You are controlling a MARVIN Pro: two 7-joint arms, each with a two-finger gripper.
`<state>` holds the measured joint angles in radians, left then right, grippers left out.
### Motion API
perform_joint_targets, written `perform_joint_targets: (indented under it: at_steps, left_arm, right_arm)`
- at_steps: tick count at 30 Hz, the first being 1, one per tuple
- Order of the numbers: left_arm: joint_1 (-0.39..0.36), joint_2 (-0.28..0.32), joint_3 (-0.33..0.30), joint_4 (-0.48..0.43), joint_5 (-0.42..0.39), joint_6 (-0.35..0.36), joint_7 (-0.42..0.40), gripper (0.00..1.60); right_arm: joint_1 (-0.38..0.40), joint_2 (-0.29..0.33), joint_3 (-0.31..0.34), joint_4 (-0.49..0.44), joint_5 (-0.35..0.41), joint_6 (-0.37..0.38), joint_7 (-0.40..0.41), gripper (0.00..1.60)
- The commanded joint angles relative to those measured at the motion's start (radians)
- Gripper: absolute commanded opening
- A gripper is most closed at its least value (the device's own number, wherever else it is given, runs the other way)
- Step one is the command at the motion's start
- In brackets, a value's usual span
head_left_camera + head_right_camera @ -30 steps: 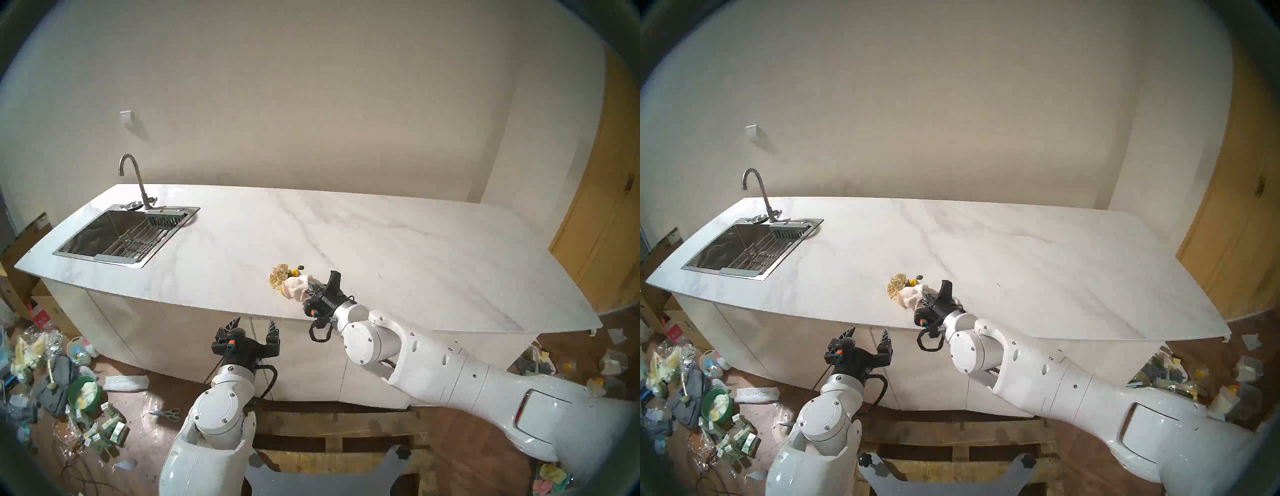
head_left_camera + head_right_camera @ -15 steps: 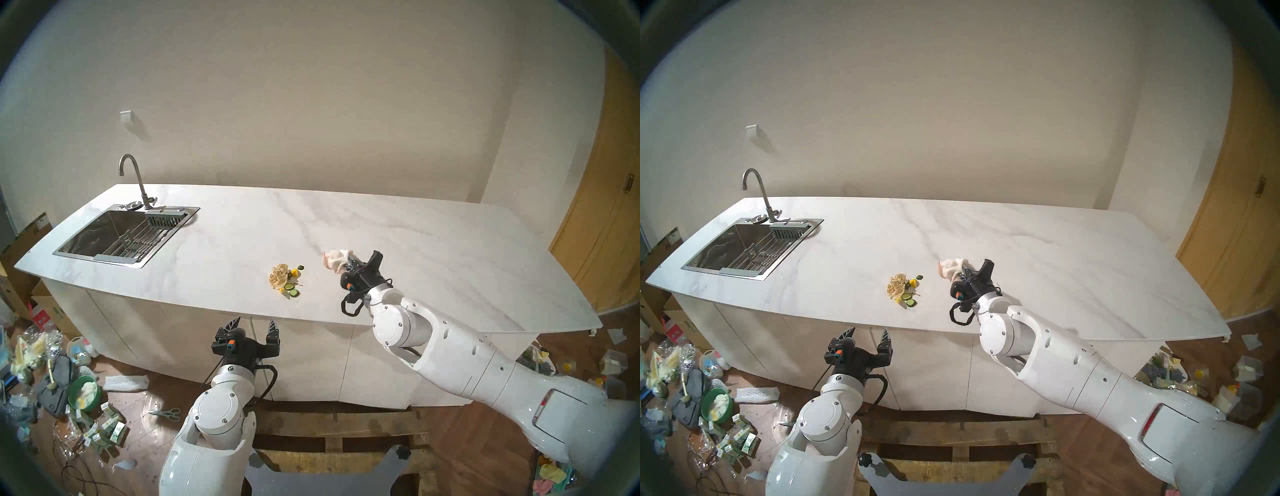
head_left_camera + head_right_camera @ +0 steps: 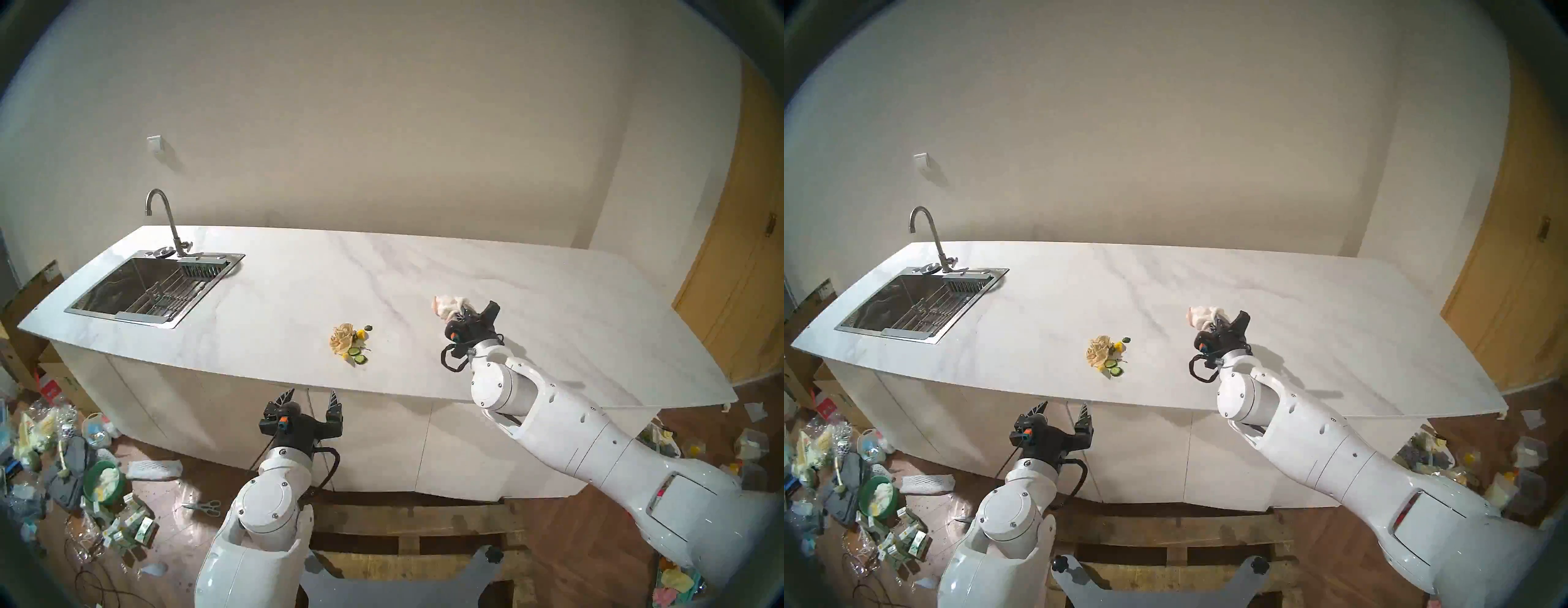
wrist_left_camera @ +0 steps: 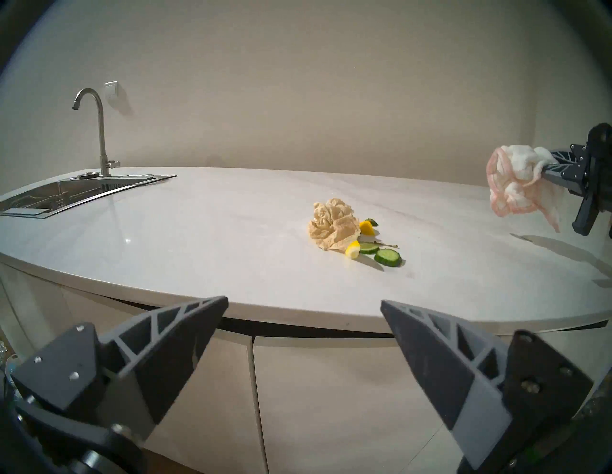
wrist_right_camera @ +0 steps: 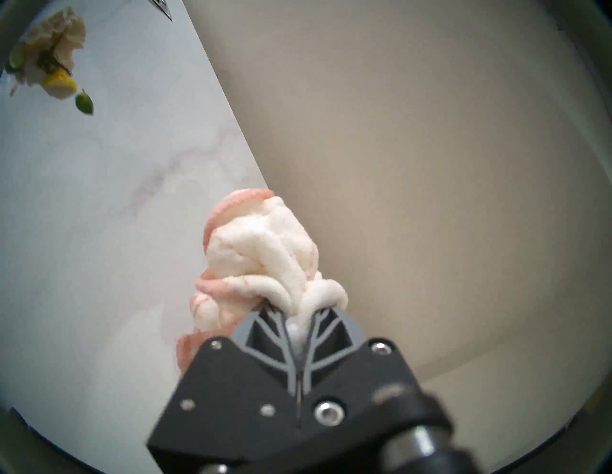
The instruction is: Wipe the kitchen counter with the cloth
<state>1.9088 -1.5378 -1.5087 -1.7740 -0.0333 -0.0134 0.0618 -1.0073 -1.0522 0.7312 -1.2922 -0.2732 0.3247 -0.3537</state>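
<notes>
The right claw (image 5: 299,326) pinches the cloth (image 5: 261,251), a bunched white, pink-edged terry wad.

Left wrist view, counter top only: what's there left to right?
Steel sink → curved steel faucet → crumpled tan paper wad → green cucumber slices → white pink-edged terry cloth → right pincer clamping it.

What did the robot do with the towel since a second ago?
The right gripper, shut on the cloth, lifted it off the pile of scraps and swung it right and farther back over the kitchen counter. That uncovered the cucumber slices. The paper wad stayed put, and so did the open left gripper.
</notes>
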Motion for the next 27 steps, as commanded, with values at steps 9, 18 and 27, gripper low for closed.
perform_joint_targets:
  at_steps: [9,18,27]
  left_arm:
    - [-0.004,0.000,0.002,-0.029,-0.002,-0.005,-0.003,1.60]
    - [-0.004,0.001,0.002,-0.030,-0.002,-0.005,-0.003,1.60]
    - [-0.004,0.001,0.002,-0.030,-0.002,-0.005,-0.002,1.60]
  right_arm:
    - [0.106,0.000,0.007,0.130,-0.016,0.020,0.074,0.00]
    - [0.123,0.026,-0.054,0.156,-0.006,0.055,0.247,0.00]
    - [0.090,0.012,-0.069,0.127,0.023,0.072,0.331,0.00]
